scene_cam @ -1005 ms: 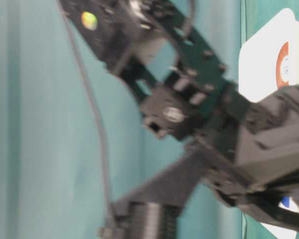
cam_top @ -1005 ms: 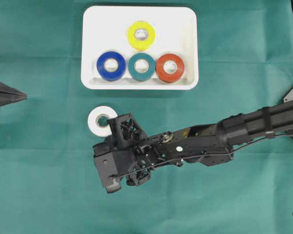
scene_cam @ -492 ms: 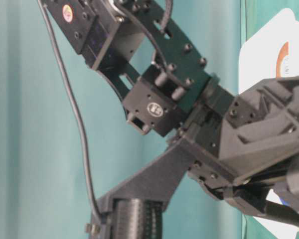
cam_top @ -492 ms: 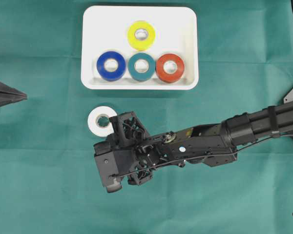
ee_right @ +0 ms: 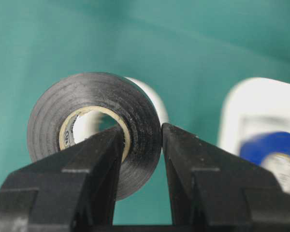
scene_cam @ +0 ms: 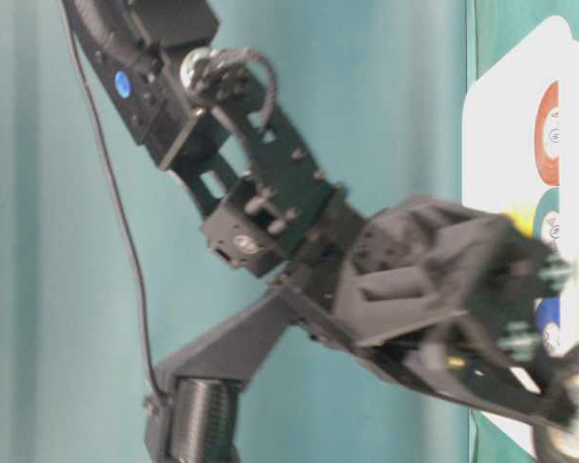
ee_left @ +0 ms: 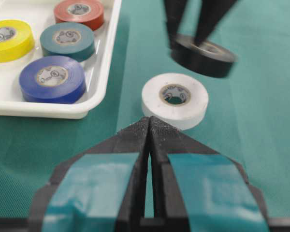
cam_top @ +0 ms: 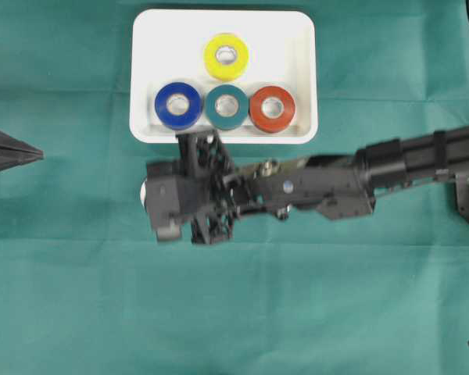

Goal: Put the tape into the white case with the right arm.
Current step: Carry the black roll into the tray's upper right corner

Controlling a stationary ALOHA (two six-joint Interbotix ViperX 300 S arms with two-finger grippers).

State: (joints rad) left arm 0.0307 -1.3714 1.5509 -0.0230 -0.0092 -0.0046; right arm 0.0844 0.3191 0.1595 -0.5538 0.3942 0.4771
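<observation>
Currently the black tape roll (ee_right: 94, 129) hangs off the cloth, pinched through its wall by the right gripper (ee_right: 141, 145): one finger inside the core, one outside. It sits above a white roll (ee_left: 174, 99) lying flat just beside the white case (cam_top: 297, 47). Case holds yellow (cam_top: 226, 56), blue (cam_top: 178, 105), teal (cam_top: 226, 106) and red (cam_top: 272, 108) rolls. Right arm (cam_top: 406, 160) reaches across from the right edge. Left gripper (ee_left: 149, 130): jaws closed, empty.

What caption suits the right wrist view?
Right pincer shut on a black tape roll, white case blurred beyond.
</observation>
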